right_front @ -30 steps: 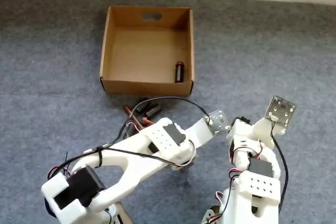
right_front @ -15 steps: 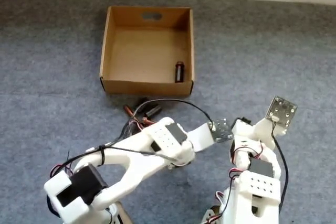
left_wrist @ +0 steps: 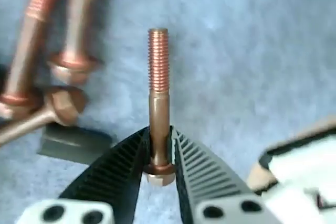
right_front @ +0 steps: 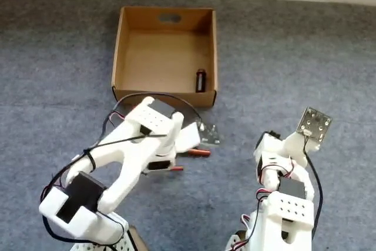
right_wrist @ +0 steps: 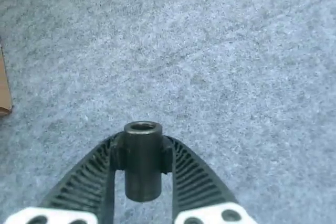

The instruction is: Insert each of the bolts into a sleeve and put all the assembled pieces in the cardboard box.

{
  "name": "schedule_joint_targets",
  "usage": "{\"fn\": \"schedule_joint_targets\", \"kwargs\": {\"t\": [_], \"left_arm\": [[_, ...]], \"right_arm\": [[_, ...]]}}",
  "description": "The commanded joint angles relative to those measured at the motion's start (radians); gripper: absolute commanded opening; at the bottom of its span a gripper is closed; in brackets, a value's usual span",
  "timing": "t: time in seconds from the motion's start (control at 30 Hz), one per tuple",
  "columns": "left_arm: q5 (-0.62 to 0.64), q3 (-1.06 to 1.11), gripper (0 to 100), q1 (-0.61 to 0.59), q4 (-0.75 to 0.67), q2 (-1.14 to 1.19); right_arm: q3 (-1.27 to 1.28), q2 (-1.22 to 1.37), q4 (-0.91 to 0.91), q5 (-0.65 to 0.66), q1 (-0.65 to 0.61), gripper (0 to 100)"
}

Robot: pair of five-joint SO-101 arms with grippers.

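First, left gripper (left_wrist: 159,136): two black ribbed fingers clenched on the held bolt, pinching its smooth shank just above the head.
Held bolt (left_wrist: 158,85): copper-coloured metal. The flanged hexagonal head sits between the roots of the fingers. The shank is plain and ends in a fine thread. It points straight out from the gripper, above the carpet.
Right gripper (right_wrist: 142,141): black ribbed fingers closed around the sleeve, one finger on each side.
Sleeve (right_wrist: 142,166): a short, dark, matt cylinder with a round open bore at its outward end. It lies along the gripper's axis, over the carpet.
Loose bolts (left_wrist: 29,51): three more copper-coloured bolts of the same shape, lying on the carpet just beside the held bolt. Two run roughly parallel to it and the third lies at an angle.
Spare sleeve (left_wrist: 73,144): dark and blurred, lying flat on the carpet by the heads of the loose bolts.
Left arm (right_front: 135,145): white plastic links with black motors and thin cables, stretched towards the front wall of the box.
Right arm (right_front: 288,204): white plastic, beside the left arm and well apart from the box.
Cardboard box (right_front: 164,96): brown, square and open-topped, with an oval hand slot in the far wall. It stands on the carpet.
Assembled piece (right_front: 201,80): a dark sleeve with a reddish end, lying on the box floor close to the wall on the robot's right.
Carpet (right_front: 305,57): grey, with a short rough pile.
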Motion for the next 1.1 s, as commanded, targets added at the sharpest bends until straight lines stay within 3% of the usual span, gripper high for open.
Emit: {"fn": "schedule_joint_targets", "kwargs": {"t": [0.0, 0.23, 0.37, 0.57, 0.87, 1.07], "left_arm": [[-0.072, -0.041, 1, -0.012, 0.038, -0.012], [-0.041, -0.042, 1, 0.036, 0.034, 0.001], [0.083, -0.054, 3, 0.039, 0.011, 0.001], [0.23, -0.054, 15, 0.038, -0.026, 0.001], [0.427, -0.054, 15, -0.022, -0.1, -0.028], [0.618, 0.016, 16, -0.002, -0.091, -0.269]], "right_arm": [[-0.019, -0.021, -0.022, -0.006, 0.008, 0.6], [-0.019, -0.021, -0.022, -0.006, 0.008, 0.6], [-0.018, -0.021, -0.022, -0.006, 0.007, 0.6], [-0.015, -0.021, -0.022, -0.006, 0.007, 0.6], [-0.013, -0.021, -0.022, -0.006, 0.007, 0.6], [-0.015, -0.021, -0.022, -0.006, 0.007, 0.6]]}}
